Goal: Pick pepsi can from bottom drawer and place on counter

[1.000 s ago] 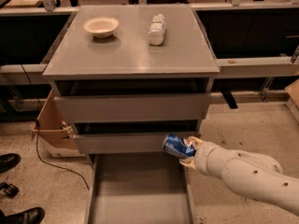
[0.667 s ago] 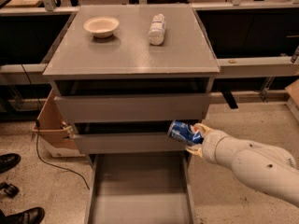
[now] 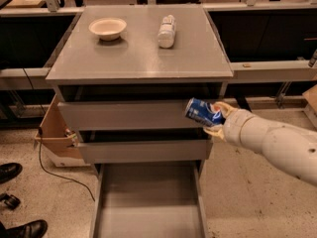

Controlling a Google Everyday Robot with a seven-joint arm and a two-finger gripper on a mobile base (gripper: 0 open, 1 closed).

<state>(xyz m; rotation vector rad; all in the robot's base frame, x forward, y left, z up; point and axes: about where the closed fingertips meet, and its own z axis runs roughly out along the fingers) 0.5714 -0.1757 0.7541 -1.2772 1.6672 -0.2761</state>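
Observation:
My gripper (image 3: 216,119) is shut on the blue pepsi can (image 3: 202,112), which it holds tilted on its side in the air in front of the right end of the top drawer. The can is just below the counter's front edge. The counter (image 3: 138,53) is the flat grey top of the cabinet. The bottom drawer (image 3: 148,202) is pulled out, and its grey floor shows nothing in it. My white arm (image 3: 272,140) reaches in from the right.
A white bowl (image 3: 107,28) and a white bottle (image 3: 167,31) lying on its side sit at the back of the counter. A cardboard box (image 3: 54,133) stands left of the cabinet. Black shoes (image 3: 12,172) are at the lower left.
My gripper has lifted the can up and slightly to the right, from the level of the middle drawer to the level of the top drawer.

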